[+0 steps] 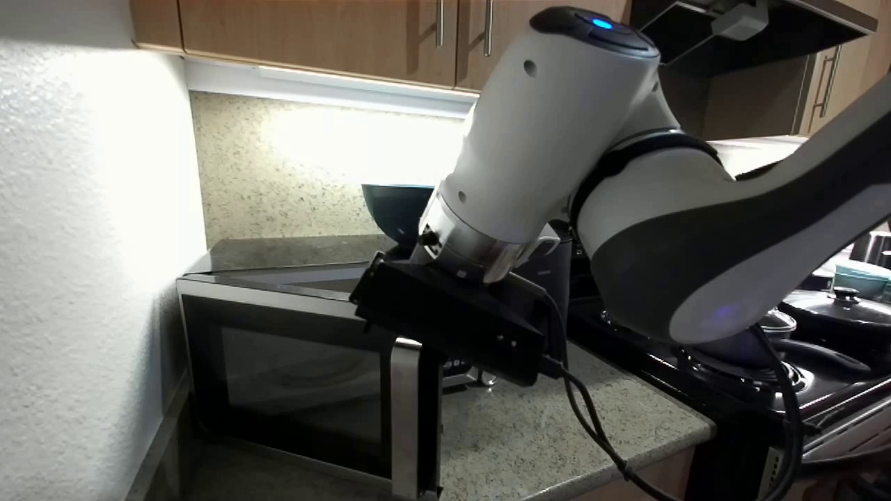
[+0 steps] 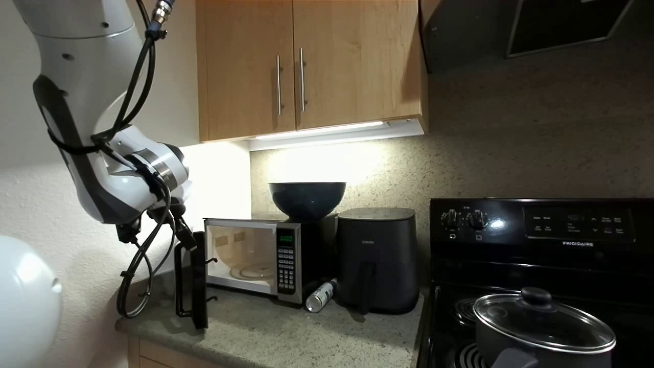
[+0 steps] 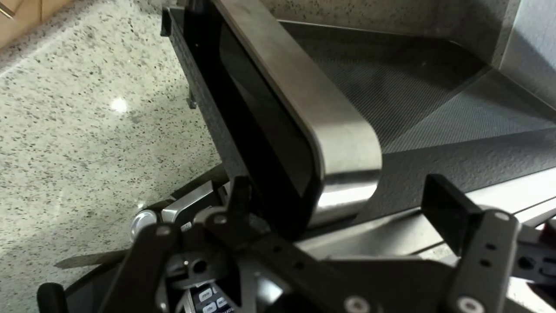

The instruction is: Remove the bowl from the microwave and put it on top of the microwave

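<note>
The dark bowl sits upright on top of the microwave in both exterior views (image 1: 393, 209) (image 2: 307, 200). The microwave (image 2: 289, 276) stands with its door swung wide open, showing a lit interior and glass turntable (image 2: 253, 271). The door (image 1: 306, 390) appears edge-on in an exterior view (image 2: 200, 286). Its steel handle (image 1: 405, 417) also shows large in the wrist view (image 3: 299, 82). My gripper (image 3: 342, 202) is open at the door's upper edge, its fingers apart on either side of the handle's end, holding nothing. In both exterior views its fingertips are hidden or unclear.
A black air fryer (image 2: 377, 260) stands right of the microwave, with a can (image 2: 322, 296) lying between them. A lidded pot (image 2: 544, 327) is on the stove. Wall cabinets (image 2: 352, 61) hang above. A white wall (image 1: 90, 243) is close to the open door.
</note>
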You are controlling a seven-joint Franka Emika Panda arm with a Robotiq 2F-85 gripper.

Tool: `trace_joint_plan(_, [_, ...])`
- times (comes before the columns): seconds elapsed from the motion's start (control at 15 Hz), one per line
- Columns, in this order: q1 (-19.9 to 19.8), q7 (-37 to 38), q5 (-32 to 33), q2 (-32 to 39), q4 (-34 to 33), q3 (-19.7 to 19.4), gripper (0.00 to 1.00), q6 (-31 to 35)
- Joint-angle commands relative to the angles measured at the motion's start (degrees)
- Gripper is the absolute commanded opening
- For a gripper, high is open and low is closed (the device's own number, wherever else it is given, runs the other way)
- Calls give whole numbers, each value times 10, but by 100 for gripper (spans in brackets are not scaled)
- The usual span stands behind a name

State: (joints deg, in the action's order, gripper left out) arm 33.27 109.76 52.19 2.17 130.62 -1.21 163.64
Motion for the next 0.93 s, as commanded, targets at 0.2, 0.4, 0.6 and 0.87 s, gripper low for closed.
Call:
trace_joint_plan(0.2, [3,53,103,-11,-17,-6,100,-44])
trace_joint_plan(0.4, [4,157,230,-14,-45,-8,100,-92])
trace_joint_plan(0.6, [6,234,308,-13,-59,-3,100,-139])
trace_joint_plan(0.87, [-51,288,350,-7,-67,61,100,-182])
